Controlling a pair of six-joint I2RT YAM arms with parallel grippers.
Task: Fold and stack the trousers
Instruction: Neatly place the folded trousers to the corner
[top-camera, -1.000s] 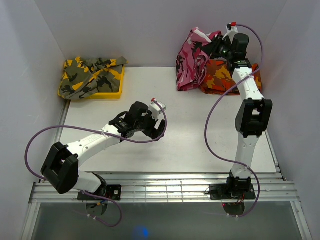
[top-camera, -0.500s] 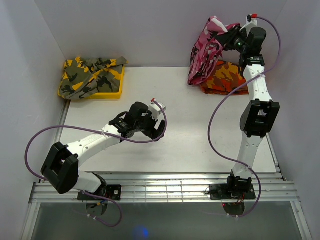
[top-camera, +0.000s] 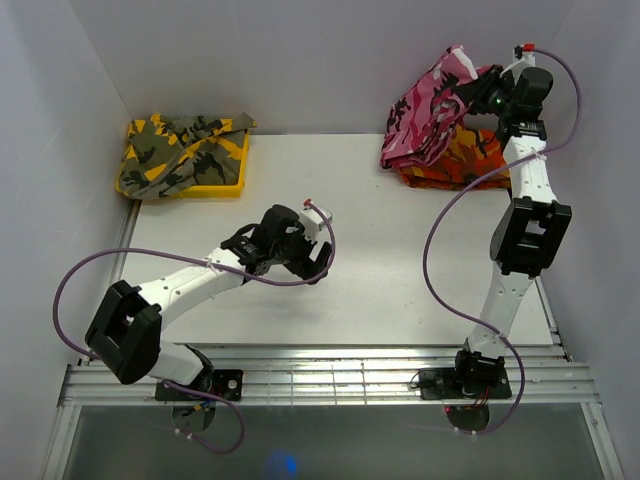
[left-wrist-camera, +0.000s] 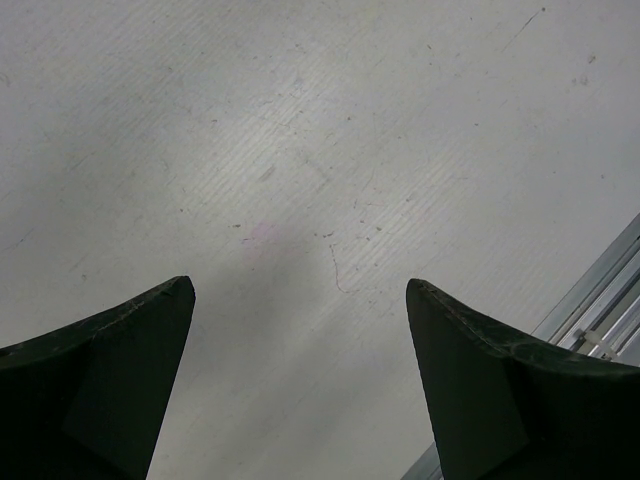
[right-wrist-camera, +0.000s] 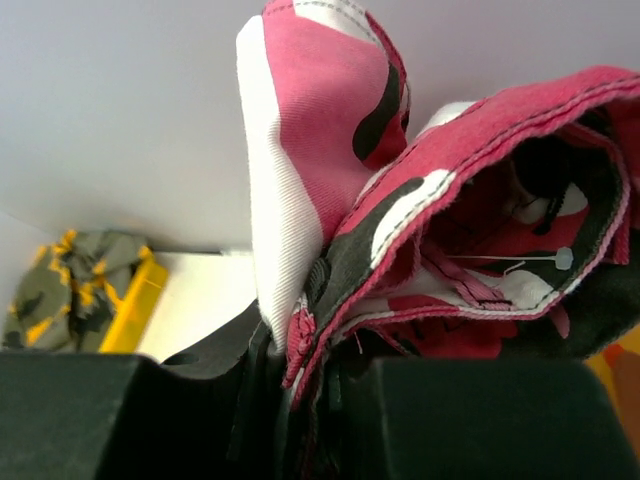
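Observation:
The pink, white and black camouflage trousers (top-camera: 430, 115) hang bunched in the air at the back right, above the table's far edge. My right gripper (top-camera: 488, 93) is shut on their edge and holds them high against the back wall. In the right wrist view the cloth (right-wrist-camera: 400, 200) fills the middle and right of the frame, pinched between the dark fingers (right-wrist-camera: 230, 420). My left gripper (top-camera: 308, 258) is open and empty, low over the middle of the table; its two dark fingertips (left-wrist-camera: 110, 370) frame bare table in the left wrist view.
An orange-red camouflage garment (top-camera: 470, 160) lies on the table under the lifted trousers. A yellow tray (top-camera: 215, 185) at the back left holds a yellow-olive camouflage garment (top-camera: 170, 150). White walls close in the back and both sides. A metal rail (top-camera: 330, 375) runs along the near edge.
My right gripper has moved the lifted trousers to the right, above the orange-red garment. My left arm has barely moved.

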